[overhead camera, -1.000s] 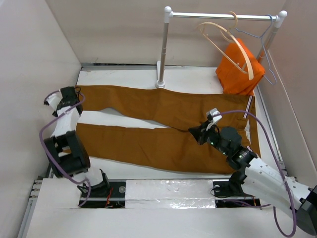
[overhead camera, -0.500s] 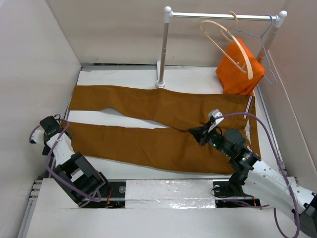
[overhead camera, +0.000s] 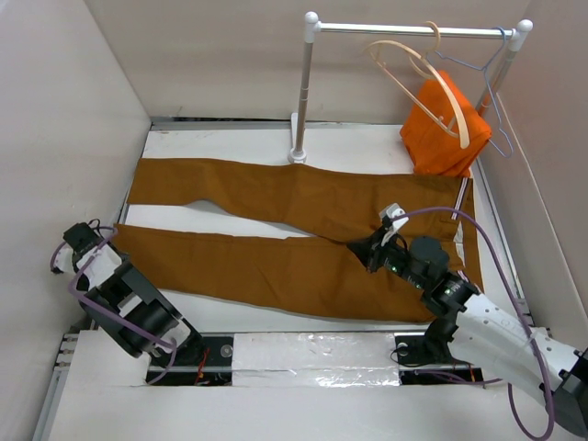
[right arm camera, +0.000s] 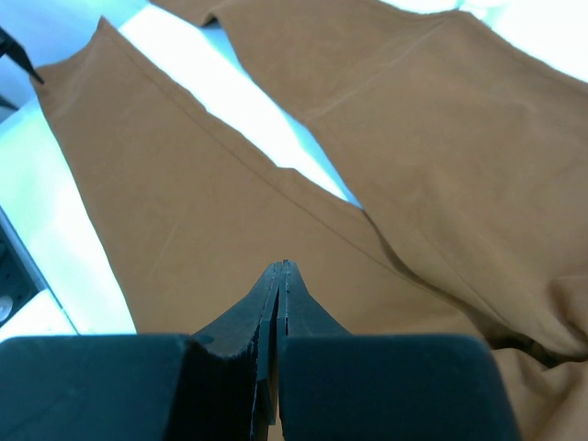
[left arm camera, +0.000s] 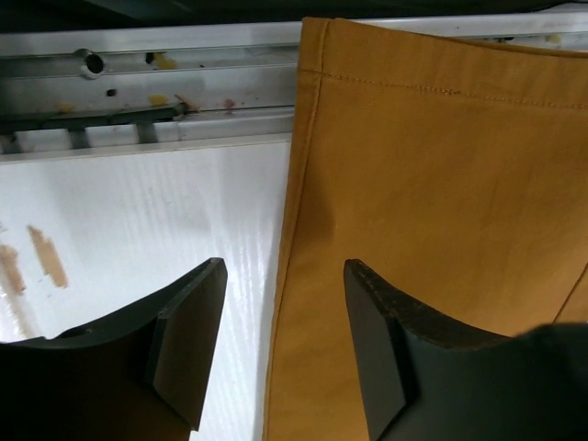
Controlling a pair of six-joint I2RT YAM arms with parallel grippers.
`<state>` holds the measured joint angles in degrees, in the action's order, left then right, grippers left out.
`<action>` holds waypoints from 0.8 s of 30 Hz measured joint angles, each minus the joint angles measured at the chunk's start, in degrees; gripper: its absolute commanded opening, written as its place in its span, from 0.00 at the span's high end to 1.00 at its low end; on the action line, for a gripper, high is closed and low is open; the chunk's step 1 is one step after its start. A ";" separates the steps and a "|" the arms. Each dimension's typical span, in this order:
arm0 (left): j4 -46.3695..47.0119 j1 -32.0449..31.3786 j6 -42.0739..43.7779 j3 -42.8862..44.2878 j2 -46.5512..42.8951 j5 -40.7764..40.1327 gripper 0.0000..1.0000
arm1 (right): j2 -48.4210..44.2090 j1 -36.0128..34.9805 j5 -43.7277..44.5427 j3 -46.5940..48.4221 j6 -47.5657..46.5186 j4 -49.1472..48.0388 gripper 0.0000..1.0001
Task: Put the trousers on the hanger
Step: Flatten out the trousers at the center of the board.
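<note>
Top view: the trousers lie flat on the table, with the cuffs to the left and the waist to the right. The hanger is beyond the waist end, hooked on the rail beside an orange garment. The left gripper sits at the near leg's cuff. The right gripper is at the crotch.

Left wrist: the jaws are spread, with one finger over bare table and the other over cloth, so they straddle the cuff's side edge near its stitched hem. Nothing is held.

Right wrist: the fingers are pressed together, with no cloth visibly between them. They point at the fork where the legs part.

The step looks like taking hold of the near leg. The left gripper should drop until one finger slides under the edge, then pinch both layers close to the hem corner. The right gripper must open before it can bite, and it should take the inseam rather than a loose fold.
</note>
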<state>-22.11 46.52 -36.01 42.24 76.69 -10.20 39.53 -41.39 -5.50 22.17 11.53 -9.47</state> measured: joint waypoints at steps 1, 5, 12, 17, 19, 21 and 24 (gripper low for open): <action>0.42 0.02 0.02 0.00 0.52 0.31 0.52 | 0.33 0.00 -0.33 0.00 -0.02 0.00 1.00; 1.31 0.09 0.13 0.00 3.04 0.96 0.55 | 0.70 0.00 -0.52 0.02 -0.20 0.02 1.00; 2.21 0.09 -0.04 0.00 4.61 1.20 0.66 | 0.15 0.00 0.09 0.15 -0.20 -0.02 1.00; 3.80 0.09 -0.28 0.00 6.08 2.60 0.99 | 0.20 0.00 0.68 0.15 -0.20 0.00 1.00; 4.02 0.09 -0.11 0.00 6.08 3.10 1.00 | 0.17 0.00 1.25 0.15 -0.17 0.02 0.99; 4.33 0.09 0.00 0.00 6.05 3.96 1.00 | 0.02 0.00 2.12 0.15 -0.15 0.07 0.97; 5.33 0.02 0.22 -0.20 4.59 6.78 1.00 | -0.79 0.00 4.13 0.15 0.07 0.07 0.95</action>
<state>-16.78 46.54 -35.79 42.04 81.28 -3.42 38.74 -41.39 -1.37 22.33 11.60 -9.41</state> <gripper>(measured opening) 0.014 0.043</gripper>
